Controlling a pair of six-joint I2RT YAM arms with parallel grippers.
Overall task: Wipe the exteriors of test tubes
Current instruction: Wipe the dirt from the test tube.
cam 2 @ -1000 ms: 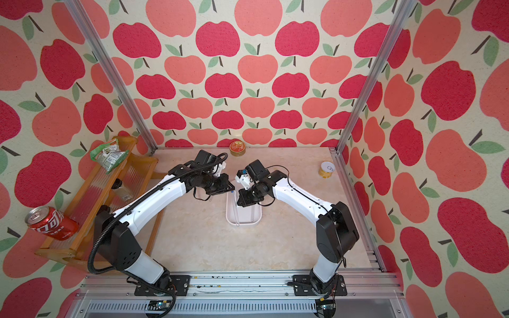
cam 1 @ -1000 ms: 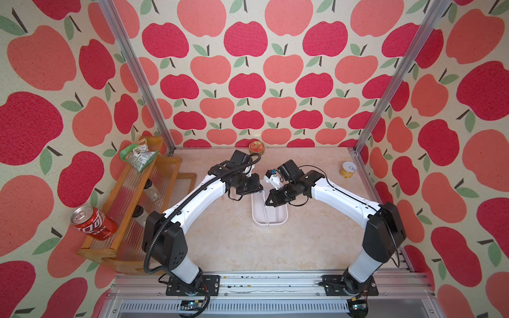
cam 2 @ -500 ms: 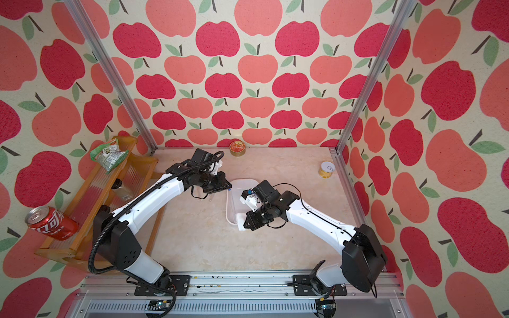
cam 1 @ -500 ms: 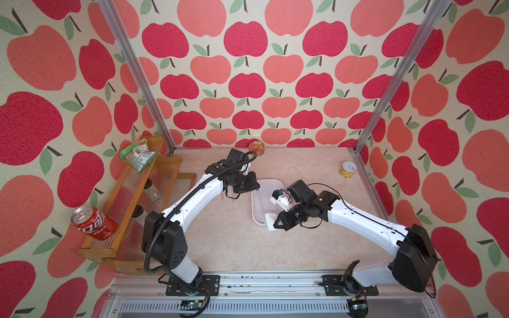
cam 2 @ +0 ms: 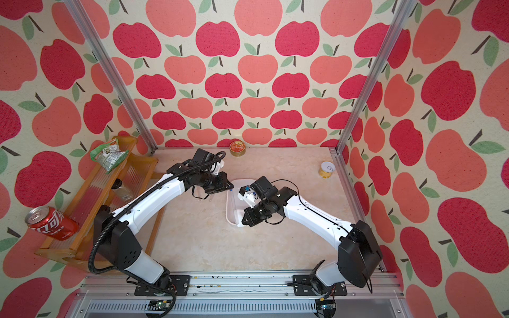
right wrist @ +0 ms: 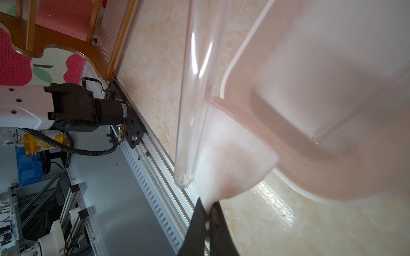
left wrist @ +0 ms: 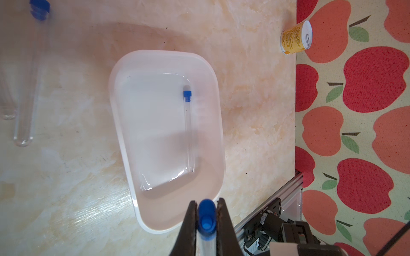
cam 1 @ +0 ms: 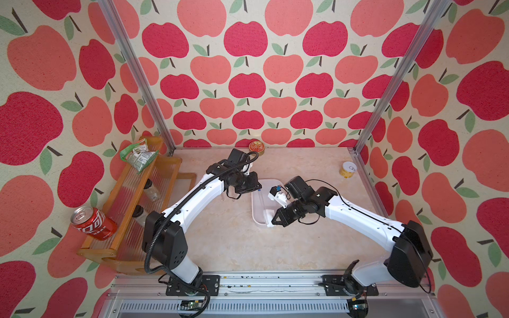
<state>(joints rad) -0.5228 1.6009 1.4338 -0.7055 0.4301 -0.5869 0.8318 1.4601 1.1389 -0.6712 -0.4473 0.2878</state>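
Right claw (right wrist: 207,205) pinches cloth (right wrist: 235,155) at the tray's (right wrist: 231,64) near rim.

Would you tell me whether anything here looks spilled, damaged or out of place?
Nothing stands out. One test tube lies flat in the white tray; the left hand grips a second tube by its blue-capped end, the right hand pinches a white cloth. No spill or breakage shows.

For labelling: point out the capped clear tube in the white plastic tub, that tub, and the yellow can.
Capped clear tube (left wrist: 189,133): left wrist view, middle.
White plastic tub (left wrist: 159,52): left wrist view, rim.
Yellow can (left wrist: 292,38): left wrist view, label.
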